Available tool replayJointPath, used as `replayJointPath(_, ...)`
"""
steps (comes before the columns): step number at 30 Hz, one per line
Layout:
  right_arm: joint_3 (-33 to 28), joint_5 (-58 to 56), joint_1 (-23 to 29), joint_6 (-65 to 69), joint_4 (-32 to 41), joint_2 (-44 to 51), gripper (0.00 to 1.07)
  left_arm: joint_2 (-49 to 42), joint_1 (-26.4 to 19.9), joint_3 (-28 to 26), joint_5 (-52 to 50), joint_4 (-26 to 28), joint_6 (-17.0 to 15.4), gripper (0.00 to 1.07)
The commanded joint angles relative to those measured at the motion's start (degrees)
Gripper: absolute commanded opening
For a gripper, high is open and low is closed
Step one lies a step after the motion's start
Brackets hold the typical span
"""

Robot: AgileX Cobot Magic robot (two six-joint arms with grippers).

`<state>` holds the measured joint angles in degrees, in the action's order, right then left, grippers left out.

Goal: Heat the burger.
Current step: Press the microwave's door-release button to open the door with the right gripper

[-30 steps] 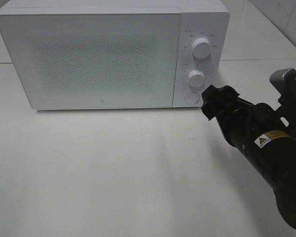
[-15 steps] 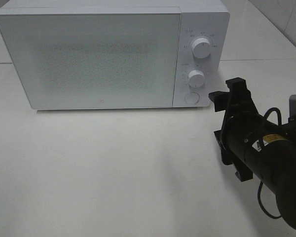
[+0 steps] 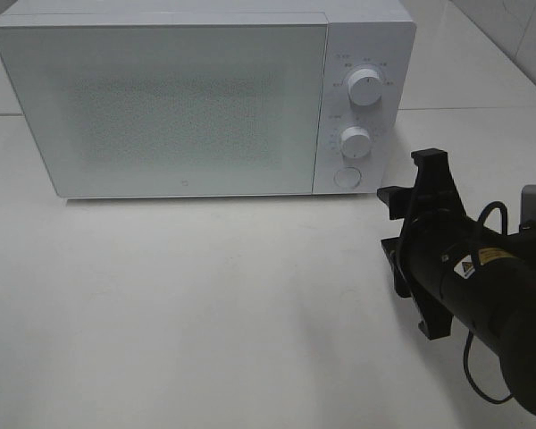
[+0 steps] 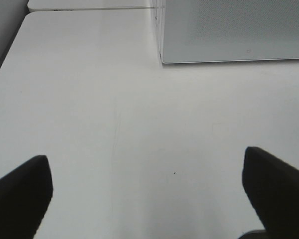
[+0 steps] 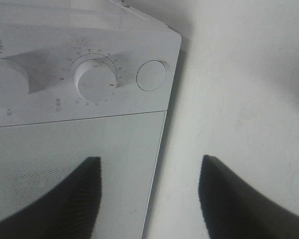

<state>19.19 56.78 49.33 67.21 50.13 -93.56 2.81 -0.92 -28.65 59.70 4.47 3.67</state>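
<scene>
Left gripper (image 4: 145, 167) is held well up over bare table (image 4: 139, 99) at near left, jaws spread wide & gripping nothing. Prob. it's parked there to keep out of the way.

Further in on the right, right gripper (image 5: 149, 160) is hovering just off the near-right corner of the microwave (image 3: 188, 98). Its jaws are standing partly apart w/ nothing btwn them, and it's rolled sideways, pointing at the control panel. That aim is putting the round button (image 5: 152, 75) and lower dial (image 5: 94, 79) just ahead of the fingertips. So I'm judging it's lining up on a control, though I can't tell which. It isn't touching either yet.

At the far side the microwave is sitting across the back of the table w/ its door (image 3: 161, 107) shut flush.

Burger isn't showing in any view. It could be sitting behind the frosted door, but I can't tell thru it. If it's inside, what's left is prob. setting the controls; if not, the door needs opening first.
</scene>
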Motion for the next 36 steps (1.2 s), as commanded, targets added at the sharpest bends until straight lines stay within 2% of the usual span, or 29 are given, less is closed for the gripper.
replayJointPath(1, -0.1, -0.2, 0.2, 0.3, 0.2, 0.1, 0.3, -0.1, 0.2, 0.1, -0.2, 0.0, -0.3, 0.98)
replayJointPath(2, -0.1, -0.2, 0.2, 0.3, 0.2, 0.1, 0.3, -0.1, 0.2, 0.1, -0.2, 0.0, -0.3, 0.98)
replayJointPath(4, -0.1, -0.5, 0.2, -0.3, 0.2, 0.1, 0.13, -0.1, 0.2, 0.1, -0.2, 0.0, -0.3, 0.98)
replayJointPath(5, -0.1, -0.5, 0.2, -0.3, 0.2, 0.1, 0.13, -0.1, 0.2, 0.1, -0.2, 0.0, -0.3, 0.98)
replayJointPath(7, -0.1, -0.6, 0.2, -2.1, 0.2, 0.1, 0.0, -0.1, 0.2, 0.1, -0.2, 0.0, -0.3, 0.98)
replayJointPath(22, 0.2, -0.2, -0.8, -2.9, 2.0, -0.2, 0.0, -0.1, 0.2, 0.1, -0.2, 0.0, -0.3, 0.98)
replayJointPath(36, 7.1, -0.7, -3.6, -2.8, -1.1, -8.5, 0.01, -0.1, 0.2, 0.1, -0.2, 0.0, -0.3, 0.98)
